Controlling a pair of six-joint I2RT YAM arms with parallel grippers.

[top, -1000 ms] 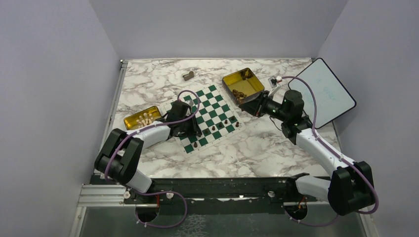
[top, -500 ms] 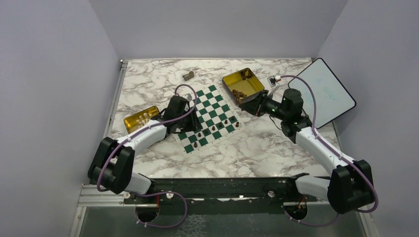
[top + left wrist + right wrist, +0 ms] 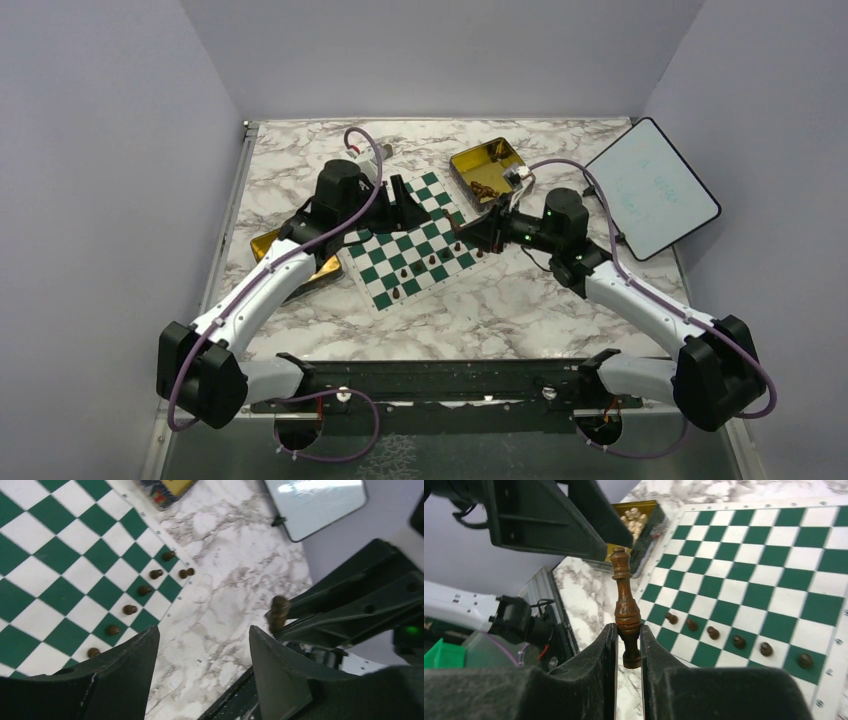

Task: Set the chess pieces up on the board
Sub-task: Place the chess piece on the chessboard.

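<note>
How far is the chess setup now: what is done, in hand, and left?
Done: a row of dark pawns stands along one edge of the board. In hand: the right gripper grips a tall dark piece near its base; the left gripper is open and empty. Left: most squares are bare, and the dark-piece tin and light-piece tin hold more.

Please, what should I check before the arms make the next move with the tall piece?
1. Right gripper shut on the tall piece near its base: ok.
2. Left gripper open, nothing between its fingers: ok.
3. Tall piece between the left fingers: not ok, it shows off to one side.
4. Left fingers touching the piece's head: cannot tell.
5. Pawns standing in one row on the board: ok.
</note>
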